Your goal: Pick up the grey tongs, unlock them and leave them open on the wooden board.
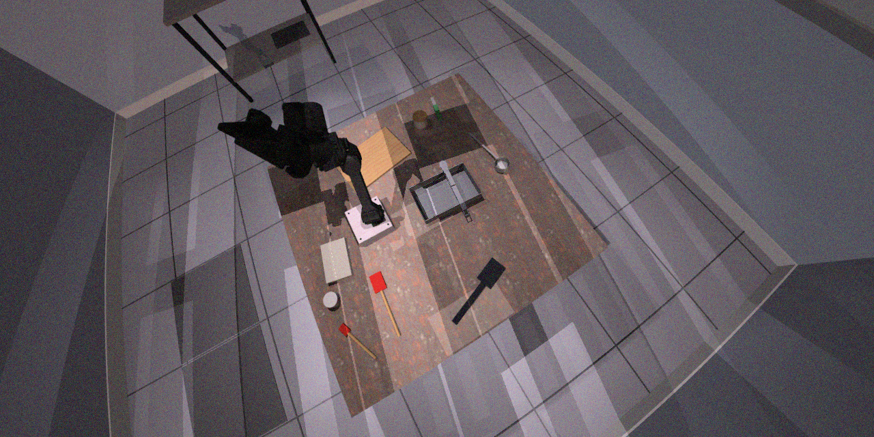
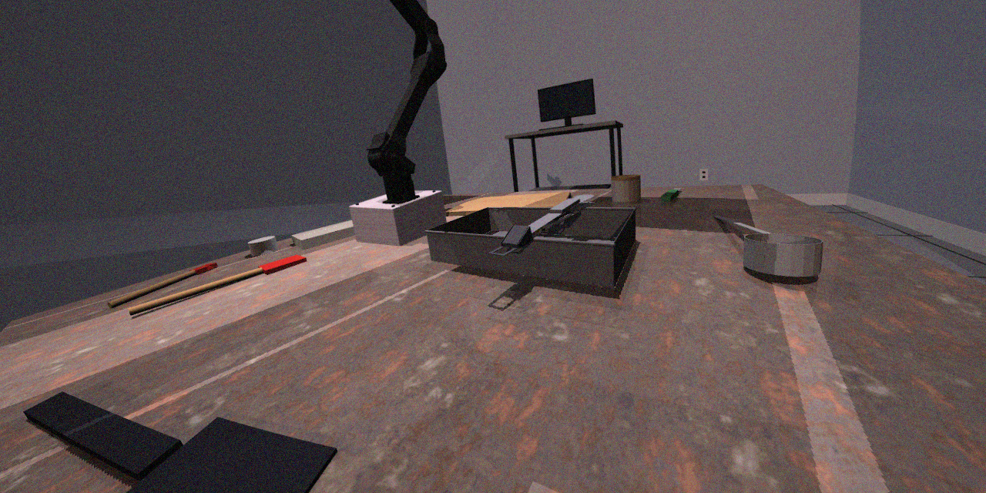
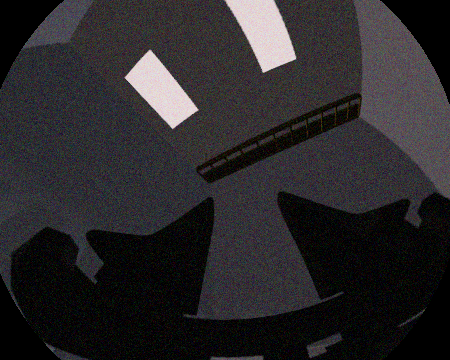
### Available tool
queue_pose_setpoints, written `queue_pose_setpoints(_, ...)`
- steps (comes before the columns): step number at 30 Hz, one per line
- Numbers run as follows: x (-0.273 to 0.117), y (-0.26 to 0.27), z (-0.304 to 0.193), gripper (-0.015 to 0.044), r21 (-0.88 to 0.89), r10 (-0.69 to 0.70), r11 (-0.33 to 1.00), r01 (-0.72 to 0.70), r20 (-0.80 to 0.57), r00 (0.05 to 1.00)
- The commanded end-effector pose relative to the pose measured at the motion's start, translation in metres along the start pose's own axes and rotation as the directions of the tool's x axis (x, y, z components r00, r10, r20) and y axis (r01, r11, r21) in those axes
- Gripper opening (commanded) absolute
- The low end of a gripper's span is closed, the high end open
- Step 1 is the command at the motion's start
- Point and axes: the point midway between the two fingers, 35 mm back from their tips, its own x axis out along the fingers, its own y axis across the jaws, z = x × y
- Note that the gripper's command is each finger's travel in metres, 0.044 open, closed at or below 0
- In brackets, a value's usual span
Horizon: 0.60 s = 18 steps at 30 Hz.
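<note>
The grey tongs (image 1: 452, 185) (image 2: 544, 222) lie across the roasting tin (image 1: 418, 205) (image 2: 524, 262), resting on its rims. Their arms look closed together, and the end with the wire loop sticks out past the tin's near wall in the exterior view. The wooden board (image 1: 384, 153) (image 2: 510, 202) lies beyond the arm's base, partly hidden by the arm in the top view. My gripper (image 3: 246, 199) is open, with an empty gap between its fingertips. It is raised high, away from the tin and the tongs, and faces the walls and ceiling.
A metal saucepan (image 1: 501, 165) (image 2: 782, 256) lies beside the tin. A black spatula (image 1: 490, 273) (image 2: 234, 455) and red-headed tools (image 1: 378, 282) (image 2: 283, 264) lie farther off. A round container (image 1: 419, 119) (image 2: 625, 189) and a green item (image 1: 436, 109) (image 2: 670, 195) are near the back edge.
</note>
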Motion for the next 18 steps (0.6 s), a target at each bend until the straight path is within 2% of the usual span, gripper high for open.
queue_pose_setpoints(1,-0.006,0.060,-0.038,0.0260,0.163,0.177,0.973,-0.163,-0.074,0.981)
queue_pose_setpoints(9,-0.047,0.162,-0.079,0.0260,0.467,0.478,0.806,-0.364,-0.150,0.866)
queue_pose_setpoints(18,-0.106,0.237,-0.090,0.0260,0.682,0.692,0.590,-0.433,-0.152,0.705)
